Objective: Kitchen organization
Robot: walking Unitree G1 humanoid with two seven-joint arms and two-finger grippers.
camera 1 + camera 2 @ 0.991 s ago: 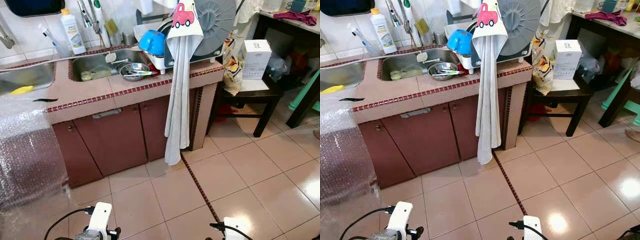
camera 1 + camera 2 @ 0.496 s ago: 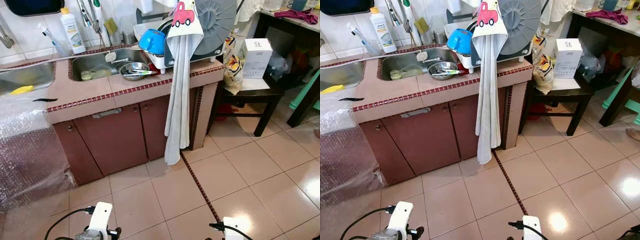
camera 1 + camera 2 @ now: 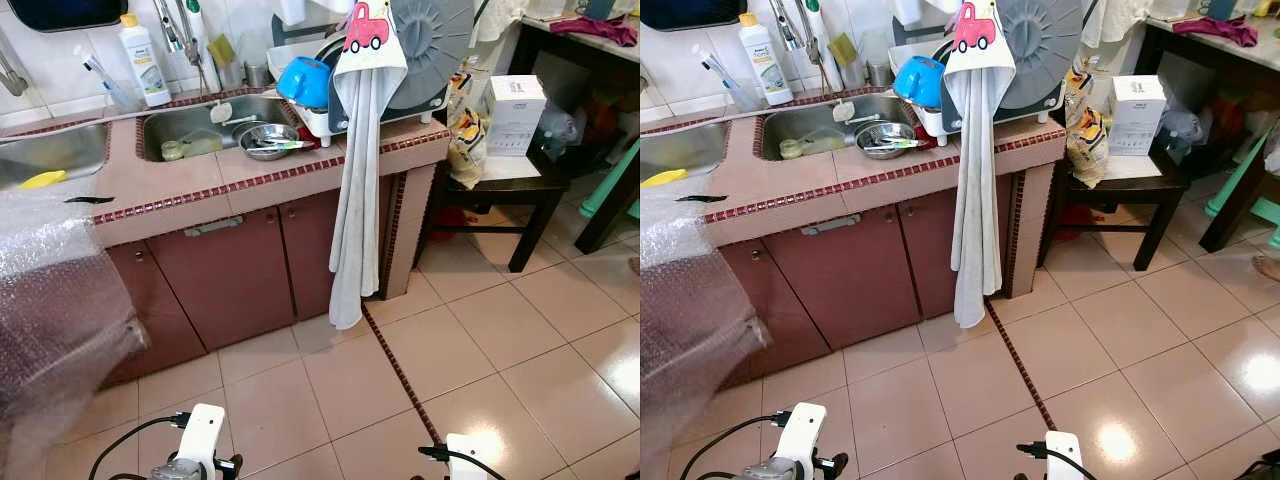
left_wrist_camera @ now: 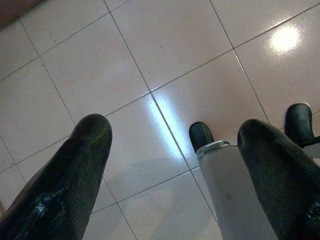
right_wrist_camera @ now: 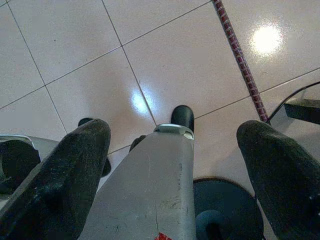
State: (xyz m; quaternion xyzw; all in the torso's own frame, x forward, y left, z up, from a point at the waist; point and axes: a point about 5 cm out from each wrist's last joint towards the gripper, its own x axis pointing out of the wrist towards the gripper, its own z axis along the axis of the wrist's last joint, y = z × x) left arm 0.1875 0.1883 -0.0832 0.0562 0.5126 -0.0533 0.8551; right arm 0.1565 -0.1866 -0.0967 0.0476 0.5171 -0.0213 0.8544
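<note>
A tiled kitchen bench [image 3: 170, 185] with dark red cabinet doors [image 3: 235, 275] stands ahead across the tiled floor [image 3: 470, 350]. Its sink [image 3: 195, 125] holds a steel bowl [image 3: 268, 140] with cutlery in it. A white detergent bottle [image 3: 143, 62] stands behind the sink by the wall, and a blue bowl [image 3: 305, 82] sits in the dish rack at the right end of the bench. A grey towel [image 3: 358, 190] with a pink car patch hangs down past the bench edge. Bubble wrap [image 3: 55, 300] drapes over the bench's left end. To the right, a white box [image 3: 515, 113] rests on a dark stool [image 3: 500, 195].

Both arms hang low over the floor. The left claw [image 4: 175, 150] is spread wide and holds nothing; the right claw [image 5: 172, 150] is likewise spread wide and empty.
</note>
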